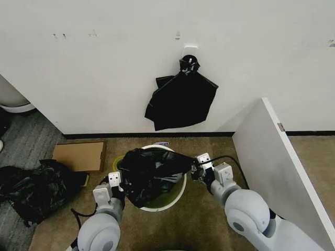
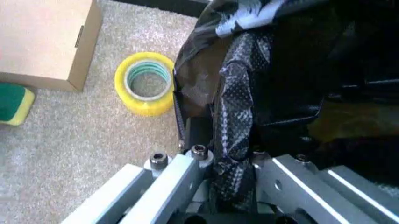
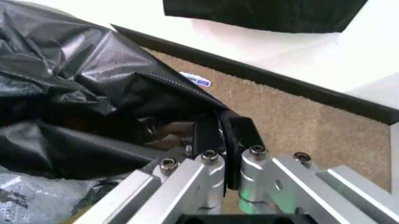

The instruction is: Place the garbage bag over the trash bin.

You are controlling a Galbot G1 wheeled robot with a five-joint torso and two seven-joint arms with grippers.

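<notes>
The glossy black garbage bag (image 1: 152, 171) is stretched between my two grippers above the round cream-white trash bin (image 1: 176, 195), covering much of its mouth. My left gripper (image 1: 119, 184) is at the bin's left side, shut on a bunched fold of the bag (image 2: 234, 140). At the bin's right rim my right gripper (image 1: 198, 168) is shut on the bag's edge (image 3: 112, 88); its dark fingers (image 3: 240, 133) pinch the film. The bin's inside is mostly hidden by the bag.
A bunch of flat black bags (image 1: 180, 99) hangs from a wall hook behind the bin. A cardboard box (image 1: 78, 156) and a lumpy black heap (image 1: 34, 189) lie left. A yellow tape roll (image 2: 145, 84) sits beside the bin. A white panel (image 1: 282, 172) stands right.
</notes>
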